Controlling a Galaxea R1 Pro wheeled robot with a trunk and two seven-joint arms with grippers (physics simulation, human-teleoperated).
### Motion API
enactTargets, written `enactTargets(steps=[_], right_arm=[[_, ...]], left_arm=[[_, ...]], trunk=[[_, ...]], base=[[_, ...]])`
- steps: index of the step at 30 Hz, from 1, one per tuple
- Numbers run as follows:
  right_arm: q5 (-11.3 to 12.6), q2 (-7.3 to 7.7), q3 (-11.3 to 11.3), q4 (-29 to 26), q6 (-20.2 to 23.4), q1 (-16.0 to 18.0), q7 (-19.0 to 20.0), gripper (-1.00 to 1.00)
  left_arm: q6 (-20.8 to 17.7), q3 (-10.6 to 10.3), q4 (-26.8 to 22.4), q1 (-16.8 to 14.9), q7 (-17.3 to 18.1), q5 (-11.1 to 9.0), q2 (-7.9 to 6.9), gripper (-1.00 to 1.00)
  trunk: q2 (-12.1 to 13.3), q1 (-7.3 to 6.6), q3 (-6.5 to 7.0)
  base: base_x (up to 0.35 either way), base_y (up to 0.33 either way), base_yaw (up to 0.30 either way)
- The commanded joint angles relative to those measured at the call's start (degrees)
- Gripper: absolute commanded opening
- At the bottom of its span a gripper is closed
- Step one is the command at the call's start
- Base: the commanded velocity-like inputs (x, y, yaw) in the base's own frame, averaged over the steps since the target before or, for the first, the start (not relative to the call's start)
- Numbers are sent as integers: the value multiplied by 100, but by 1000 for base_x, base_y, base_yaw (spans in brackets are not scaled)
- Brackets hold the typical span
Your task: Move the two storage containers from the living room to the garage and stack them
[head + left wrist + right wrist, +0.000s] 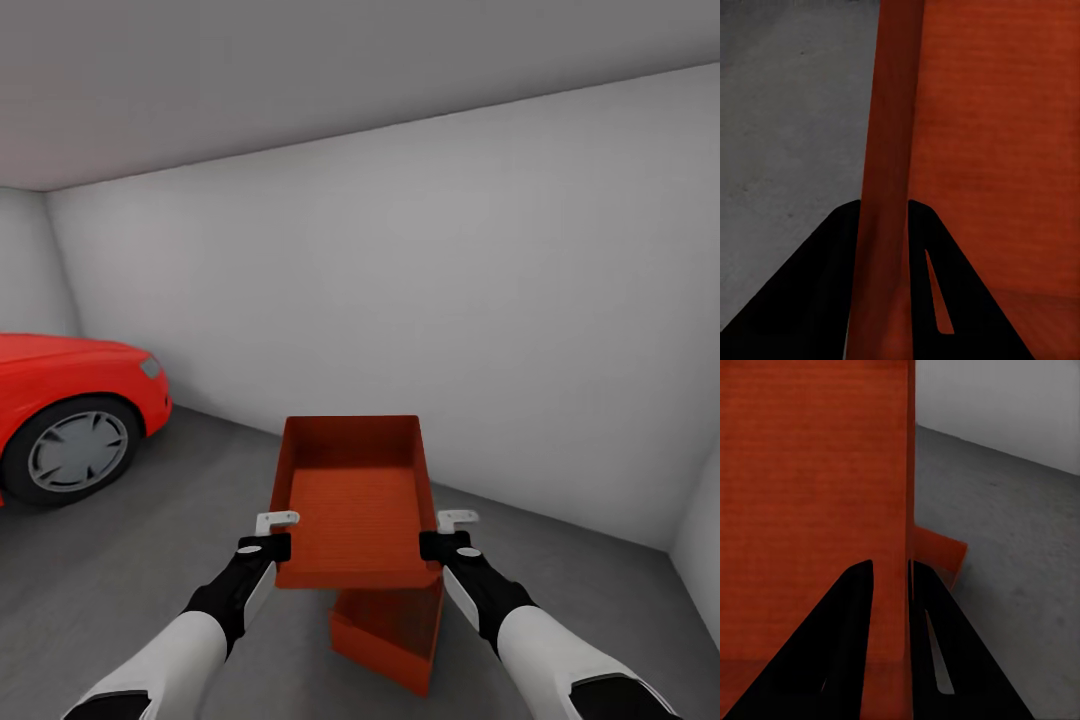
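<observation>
in the head view the robot stands in the garage, with a bare white-grey wall [450, 280] ahead and the front of a glossy red car [70, 400] at the left, and holds a shallow, lidless red-orange rectangular storage container [355, 500] out in front of it, raised above the dark grey matte concrete floor [130, 560]. the left gripper [272, 535] pinches the container's left side wall and the right gripper [448, 534] pinches the right one, a two-sided hold that appears meant to keep the thin-walled bin level. directly beneath it, partly hidden, the second identical red-orange container [390, 630] sits on the floor, though it looks skewed or tipped and its exact pose cannot be told. the carried bin hangs over it, and seems to have just been lifted off it. in the left wrist view the black fingers [810, 300] straddle the upright orange wall [889, 150], clamped on it, with floor on one side and the bin's ribbed inside on the other. in the right wrist view the fingers [832, 652] likewise grip the wall edge, and a corner of the lower bin [939, 551] shows beyond it on the concrete.
</observation>
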State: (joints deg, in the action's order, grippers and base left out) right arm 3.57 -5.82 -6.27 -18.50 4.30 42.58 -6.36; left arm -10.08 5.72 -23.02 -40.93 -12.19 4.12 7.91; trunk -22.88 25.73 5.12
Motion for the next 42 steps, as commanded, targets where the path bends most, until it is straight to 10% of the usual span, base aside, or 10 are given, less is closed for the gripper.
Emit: enactTargets(steps=[1,42], right_arm=[[146,-3,-23,-5,30,-3,38,-100],[153,-6,-23,-5,36,-1,38,-100]], left_arm=[[-46,184,-273,-3,-381,-192,8,-100],[-38,176,-282,-3,-381,-192,8,-100]], trunk=[[-4,5,-3],[-4,5,-3]], base=[[304,188,0],[304,188,-183]])
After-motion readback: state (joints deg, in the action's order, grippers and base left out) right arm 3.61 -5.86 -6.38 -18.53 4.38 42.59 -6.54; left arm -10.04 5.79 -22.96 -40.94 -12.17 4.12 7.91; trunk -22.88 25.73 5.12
